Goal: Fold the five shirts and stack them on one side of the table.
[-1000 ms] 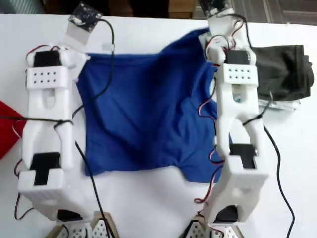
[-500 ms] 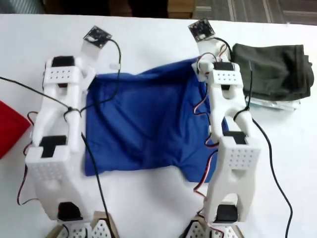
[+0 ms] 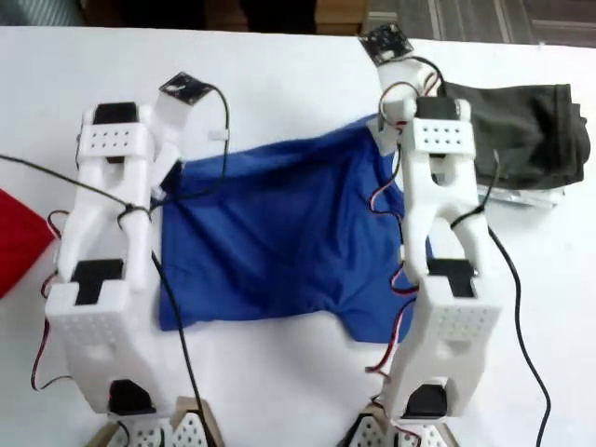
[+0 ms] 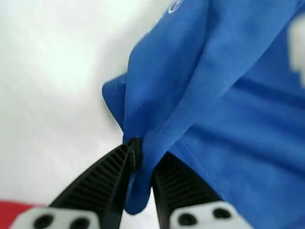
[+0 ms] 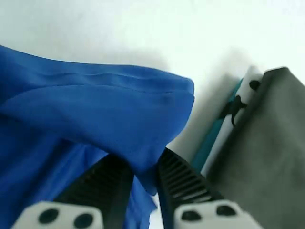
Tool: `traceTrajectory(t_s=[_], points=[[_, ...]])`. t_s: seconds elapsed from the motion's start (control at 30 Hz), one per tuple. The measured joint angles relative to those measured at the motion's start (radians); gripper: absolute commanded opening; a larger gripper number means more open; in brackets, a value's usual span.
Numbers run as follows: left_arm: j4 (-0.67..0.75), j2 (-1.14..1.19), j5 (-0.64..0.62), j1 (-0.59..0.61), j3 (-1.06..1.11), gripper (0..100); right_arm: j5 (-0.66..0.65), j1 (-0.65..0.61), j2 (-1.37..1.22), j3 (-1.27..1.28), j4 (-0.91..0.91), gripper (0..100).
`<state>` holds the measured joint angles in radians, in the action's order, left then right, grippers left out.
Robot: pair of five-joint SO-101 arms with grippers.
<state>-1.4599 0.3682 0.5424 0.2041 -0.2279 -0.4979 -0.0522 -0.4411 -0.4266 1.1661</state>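
Left claw clamps blue shirt corner | right claw likewise | arms outstretched

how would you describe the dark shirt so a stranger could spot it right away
On the white table, look to the outer side of the right arm, away from the spread blue shirt. The dark shirt is the neatly folded one, lying on a lighter folded piece.

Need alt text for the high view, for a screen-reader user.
The left gripper and right gripper each pinch a far corner of a blue shirt spread on a white table. A folded dark shirt lies to its right, and a red cloth shows at the left edge.
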Motion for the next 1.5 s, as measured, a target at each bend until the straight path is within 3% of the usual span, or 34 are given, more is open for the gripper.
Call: traceTrajectory(t_s=[0.3,0.53,0.67,0.83,1.1,1.27,1.5], points=[[-0.273,-0.149,0.061,0.0,0.0,3,0.0,0.0,0.161,0.0,0.292,1.8],[-0.287,-0.293,0.078,-0.006,0.172,3,0.0,0.0,0.275,0.028,0.485,1.9],[-0.192,-0.417,0.078,-0.021,0.411,3,0.0,0.0,0.417,0.206,0.456,1.9],[-0.044,-0.597,0.078,-0.026,0.709,3,-0.055,0.021,0.753,0.628,0.282,1.9],[0.018,-0.766,0.124,-0.026,0.93,3,-0.17,0.175,1.252,1.215,0.166,1.9],[0.094,-0.775,0.124,-0.025,1.01,3,-0.224,0.222,1.341,1.393,0.147,1.9],[0.12,-0.783,0.126,-0.026,1.042,3,-0.288,0.315,1.405,1.415,0.146,1.9]])
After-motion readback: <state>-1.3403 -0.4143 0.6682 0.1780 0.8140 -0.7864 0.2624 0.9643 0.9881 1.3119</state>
